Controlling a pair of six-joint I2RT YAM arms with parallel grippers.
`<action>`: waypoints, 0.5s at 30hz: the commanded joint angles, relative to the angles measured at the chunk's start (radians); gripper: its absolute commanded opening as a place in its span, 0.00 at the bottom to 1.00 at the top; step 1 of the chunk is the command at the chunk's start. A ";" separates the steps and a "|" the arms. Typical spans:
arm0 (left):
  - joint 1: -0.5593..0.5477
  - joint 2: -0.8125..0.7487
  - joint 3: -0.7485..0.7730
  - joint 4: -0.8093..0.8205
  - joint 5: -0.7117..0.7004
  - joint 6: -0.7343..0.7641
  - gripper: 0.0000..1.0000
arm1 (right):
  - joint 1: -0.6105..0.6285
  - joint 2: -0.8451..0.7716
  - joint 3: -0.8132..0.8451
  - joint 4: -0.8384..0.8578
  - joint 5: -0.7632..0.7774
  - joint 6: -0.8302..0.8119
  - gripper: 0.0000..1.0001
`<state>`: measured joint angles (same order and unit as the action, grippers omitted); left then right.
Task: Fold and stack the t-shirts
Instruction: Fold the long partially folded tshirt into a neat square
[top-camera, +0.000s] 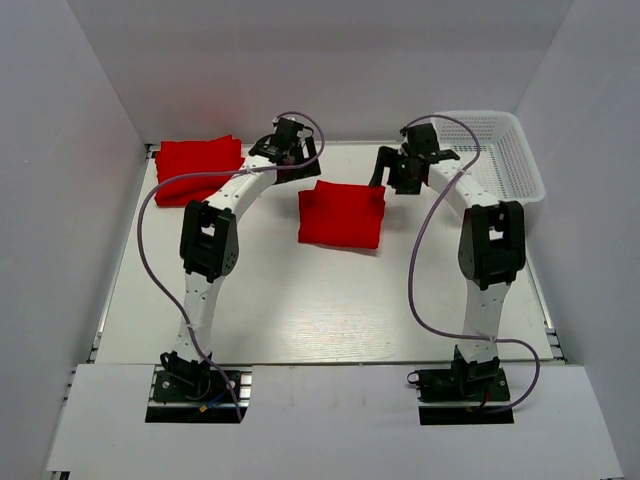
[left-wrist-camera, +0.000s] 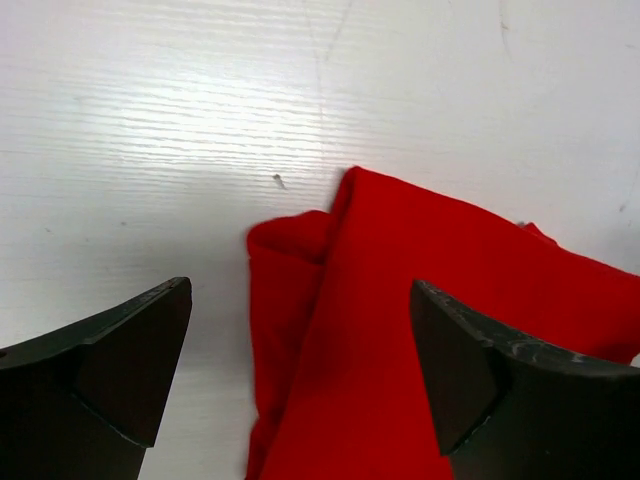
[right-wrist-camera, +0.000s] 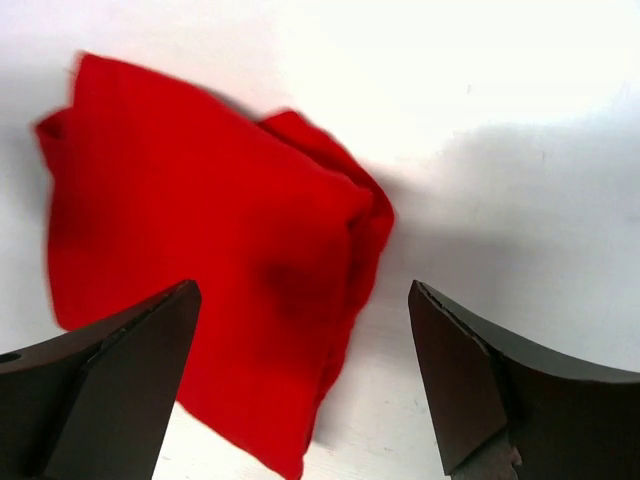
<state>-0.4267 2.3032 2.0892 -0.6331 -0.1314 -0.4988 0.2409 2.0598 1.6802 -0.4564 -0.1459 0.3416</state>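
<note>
A folded red t-shirt (top-camera: 341, 213) lies mid-table; it also shows in the left wrist view (left-wrist-camera: 420, 330) and the right wrist view (right-wrist-camera: 210, 270). A second folded red t-shirt (top-camera: 199, 168) lies at the far left. My left gripper (top-camera: 298, 160) hovers open and empty above the middle shirt's far left corner; in its wrist view (left-wrist-camera: 300, 370) the jaws straddle the shirt's edge. My right gripper (top-camera: 385, 172) hovers open and empty above the shirt's far right corner; in its wrist view (right-wrist-camera: 300, 380) the jaws straddle that corner.
A white mesh basket (top-camera: 500, 152) stands at the far right of the white table (top-camera: 300, 300). White walls enclose the table on three sides.
</note>
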 joint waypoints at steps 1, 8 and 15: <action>0.009 -0.097 -0.013 0.010 -0.008 0.002 1.00 | -0.003 -0.039 0.090 0.032 -0.058 -0.039 0.90; 0.009 -0.199 -0.234 0.096 0.114 0.118 1.00 | 0.000 -0.193 -0.089 0.061 -0.133 -0.098 0.90; 0.009 -0.139 -0.244 0.096 0.184 0.161 1.00 | 0.003 -0.139 -0.133 0.150 -0.409 -0.153 0.89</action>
<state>-0.4145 2.1864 1.8473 -0.5667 -0.0025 -0.3767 0.2398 1.8870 1.5356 -0.3740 -0.3931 0.2348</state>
